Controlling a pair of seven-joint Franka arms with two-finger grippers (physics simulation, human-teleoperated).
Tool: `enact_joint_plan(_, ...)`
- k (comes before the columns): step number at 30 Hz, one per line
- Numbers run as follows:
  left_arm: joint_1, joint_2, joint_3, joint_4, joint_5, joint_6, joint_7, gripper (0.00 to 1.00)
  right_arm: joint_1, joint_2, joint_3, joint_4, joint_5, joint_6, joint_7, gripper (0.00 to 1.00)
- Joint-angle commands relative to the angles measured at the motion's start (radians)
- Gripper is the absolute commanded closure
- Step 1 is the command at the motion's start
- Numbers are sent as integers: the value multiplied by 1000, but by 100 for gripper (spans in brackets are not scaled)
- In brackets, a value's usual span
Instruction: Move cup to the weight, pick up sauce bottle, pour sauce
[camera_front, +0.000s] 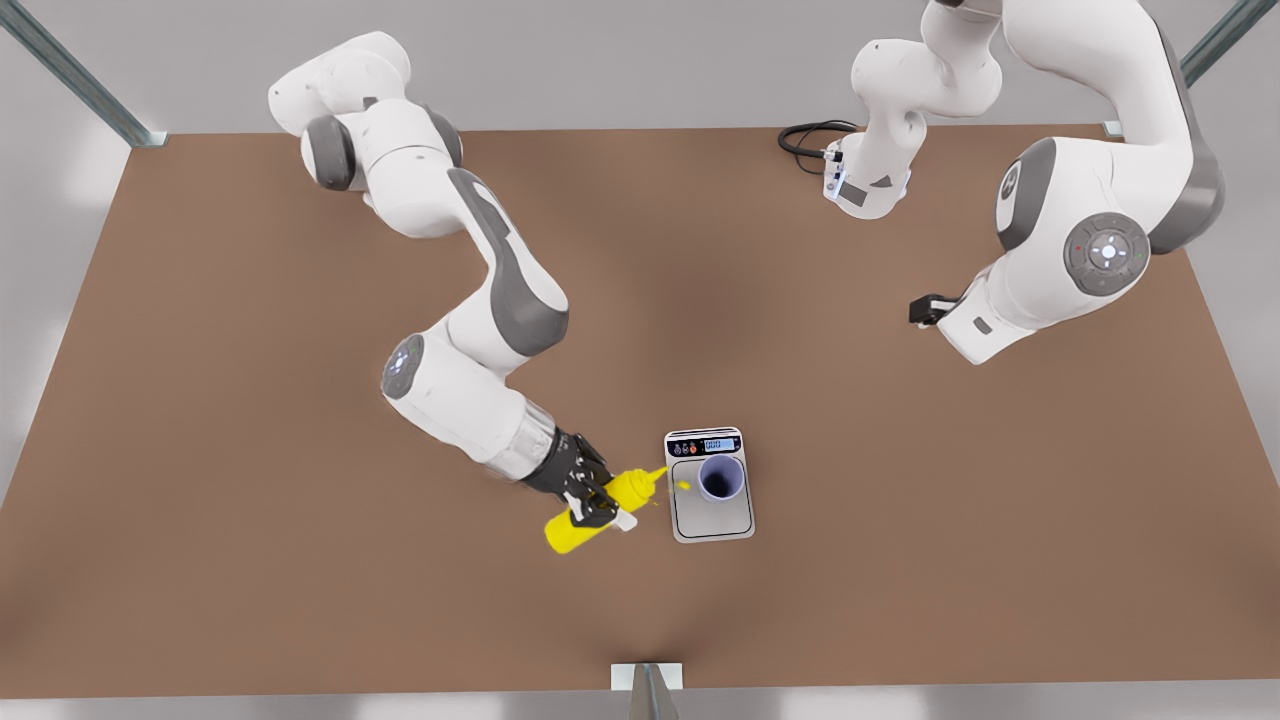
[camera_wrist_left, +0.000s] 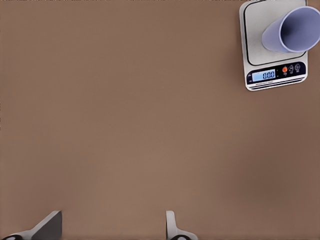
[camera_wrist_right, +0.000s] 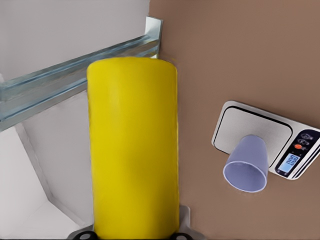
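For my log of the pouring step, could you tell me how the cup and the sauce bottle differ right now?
The cup is lavender-blue and stands upright on the weight; the sauce bottle is bright yellow, tilted and held in the right gripper. The cup is open-topped; the bottle ends in a pointed nozzle aimed toward the cup. The left gripper waits apart, open.

A brown table (camera_front: 250, 400) with metal frame rails (camera_front: 80, 75) against pale grey surroundings.
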Motion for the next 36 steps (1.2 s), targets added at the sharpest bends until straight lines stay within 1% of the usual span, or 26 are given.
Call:
enact_joint_plan(1, -4, 0, -4, 0, 3, 0, 0, 0, 2, 6, -5, 10, -7, -19, 1, 79)
enact_joint_plan(4, -4, 1, -6, 0, 7, 2, 1, 0, 57, 82, -37, 42, -8, 110, -29, 79)
enact_joint_plan(5, -4, 1, -6, 0, 7, 0, 1, 0, 80, 106, -74, 60, -8, 136, -32, 79)
enact_joint_plan(6, -4, 3, -6, 0, 7, 0, 1, 0, 121, 135, -89, 59, -10, 228, -35, 79)
enact_joint_plan(7, -4, 2, -6, 0, 7, 0, 1, 0, 132, 151, -89, 59, -12, 271, -45, 79)
enact_joint_plan(9, -4, 1, -6, 0, 9, -2, 1, 0, 155, 149, -97, 59, -33, 280, -117, 79)
enact_joint_plan(10, -4, -2, -6, 0, 9, -2, 0, 0, 164, 149, -97, 53, -85, 300, -137, 79)
enact_joint_plan(11, -4, -2, -6, 0, 9, -2, 1, 0, 180, 157, -93, 45, -151, 366, -141, 79)
enact_joint_plan(15, -4, -2, -6, 0, 9, -2, 1, 0, 180, 171, -79, 10, -344, 374, -226, 79)
enact_joint_plan(16, -4, -2, -6, 0, 9, -2, 0, 0, 180, 169, -30, -27, -370, 375, -285, 79)
enact_joint_plan(18, -4, 0, -6, 0, 9, -2, 1, 0, 177, 172, 27, -50, -484, 380, -295, 79)
enact_joint_plan(20, -4, 0, -6, 0, 9, -2, 1, 0, 178, 184, 29, -59, -524, 381, -293, 79)
enact_joint_plan(29, -4, 5, -6, 0, 10, 0, 1, 0, 180, 281, 32, -50, -555, 443, -284, 79)
enact_joint_plan(35, -4, 14, -6, 29, 9, 0, 1, 0, 170, 276, 35, -44, -535, 495, -256, 79)
enact_joint_plan(36, -4, 15, -6, 31, 9, 0, 1, 0, 169, 273, 46, -39, -535, 495, -256, 79)
